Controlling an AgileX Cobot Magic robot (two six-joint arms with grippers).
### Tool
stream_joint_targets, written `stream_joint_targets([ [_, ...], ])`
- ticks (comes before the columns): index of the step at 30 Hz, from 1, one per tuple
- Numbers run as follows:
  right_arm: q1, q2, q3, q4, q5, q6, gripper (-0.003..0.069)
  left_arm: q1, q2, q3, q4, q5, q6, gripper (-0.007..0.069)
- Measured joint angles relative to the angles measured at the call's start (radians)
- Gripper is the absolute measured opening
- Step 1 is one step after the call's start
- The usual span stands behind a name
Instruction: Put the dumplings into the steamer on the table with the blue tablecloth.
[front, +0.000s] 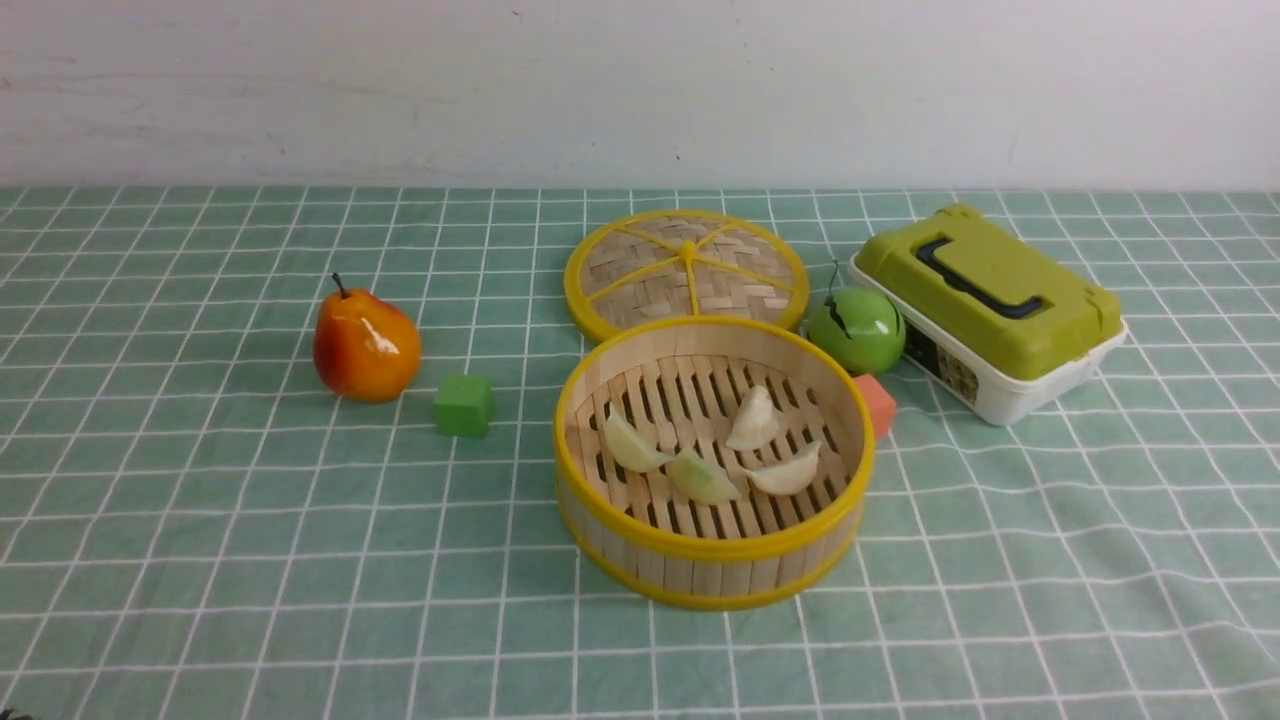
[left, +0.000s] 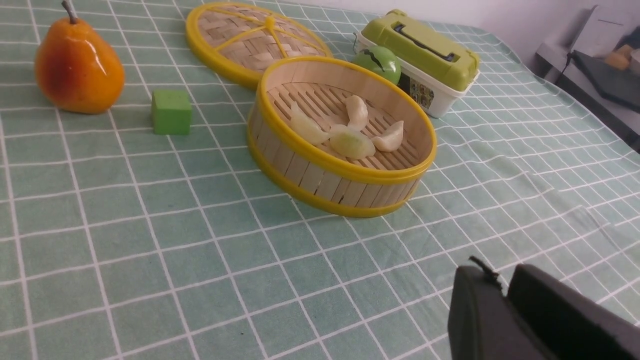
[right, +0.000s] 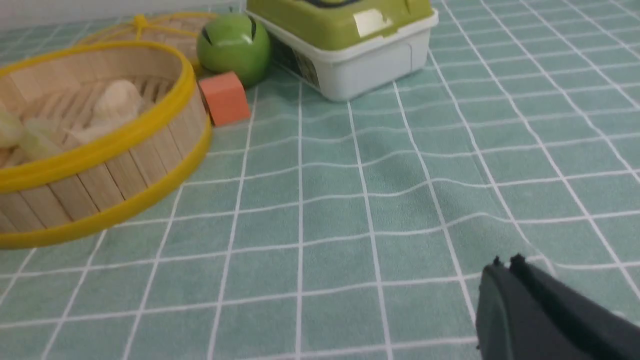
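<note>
Several pale pleated dumplings (front: 700, 477) lie on the slatted floor of the round bamboo steamer (front: 715, 545), which stands mid-table on the teal checked blue tablecloth (front: 250, 520). The left wrist view shows the steamer (left: 320, 175) and the dumplings (left: 350, 142) well ahead of my left gripper (left: 502, 277), whose dark fingers stand shut with nothing between them. My right gripper (right: 505, 262) is shut and empty above bare cloth, away from the steamer (right: 100, 145) to one side of it. Neither gripper appears in the front view.
The woven lid (front: 686, 268) lies flat behind the steamer. A green apple (front: 856, 328), an orange cube (front: 877, 403) and a green-lidded white box (front: 990, 310) sit at its right. An orange pear (front: 365, 345) and a green cube (front: 463, 404) sit at its left.
</note>
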Motion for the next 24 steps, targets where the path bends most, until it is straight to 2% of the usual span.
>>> stream_joint_targets([
  [4, 0.0, -0.001, -0.006, 0.015, 0.033, -0.035, -0.0022, 0.0, 0.0, 0.0, 0.0, 0.0, 0.0, 0.0091],
  [24, 0.0, -0.001, -0.008, 0.015, 0.045, -0.038, -0.0021, 0.0, 0.0, 0.0, 0.0, 0.0, 0.0, 0.0101],
])
